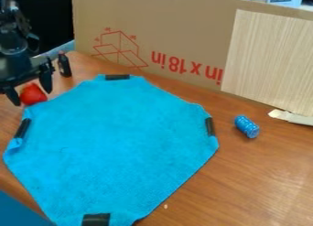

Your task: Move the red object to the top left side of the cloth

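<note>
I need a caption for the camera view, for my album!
End effector with its fingers around a red object, near a blue cloth.

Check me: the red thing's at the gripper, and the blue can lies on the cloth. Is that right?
Not quite: the camera view shows the blue can lying on the table, right of the cloth. The red thing is at the gripper.

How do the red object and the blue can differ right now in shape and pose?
The red object is rounded, while the blue can is a cylinder lying on its side. The red object is between the fingers of the gripper; the blue can lies well away from them. Both show outside the outline of the cloth.
</note>
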`<state>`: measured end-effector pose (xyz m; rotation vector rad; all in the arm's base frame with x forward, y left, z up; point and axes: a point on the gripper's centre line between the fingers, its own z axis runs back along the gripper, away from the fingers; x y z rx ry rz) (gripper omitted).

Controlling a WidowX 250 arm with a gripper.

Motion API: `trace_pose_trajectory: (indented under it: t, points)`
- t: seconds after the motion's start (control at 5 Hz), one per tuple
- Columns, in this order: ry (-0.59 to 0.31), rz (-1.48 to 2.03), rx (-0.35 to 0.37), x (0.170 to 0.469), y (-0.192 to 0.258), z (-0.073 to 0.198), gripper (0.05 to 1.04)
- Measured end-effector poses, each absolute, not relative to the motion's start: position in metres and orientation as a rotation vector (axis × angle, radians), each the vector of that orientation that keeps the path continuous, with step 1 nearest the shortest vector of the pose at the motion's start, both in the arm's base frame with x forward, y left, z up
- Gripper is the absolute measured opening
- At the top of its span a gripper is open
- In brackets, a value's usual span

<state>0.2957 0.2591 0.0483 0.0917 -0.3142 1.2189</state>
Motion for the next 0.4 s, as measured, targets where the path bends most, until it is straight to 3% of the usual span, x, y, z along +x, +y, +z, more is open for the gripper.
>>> trace_pose_trajectory:
  t: [0.2, 0.4]
  points:
    - [-0.323, 1.219, 0.084, 0.2966, 0.2576, 0.0463, 0.735]
    - [-0.317, 1.209, 0.081, 0.2948, 0.2553, 0.0456, 0.727]
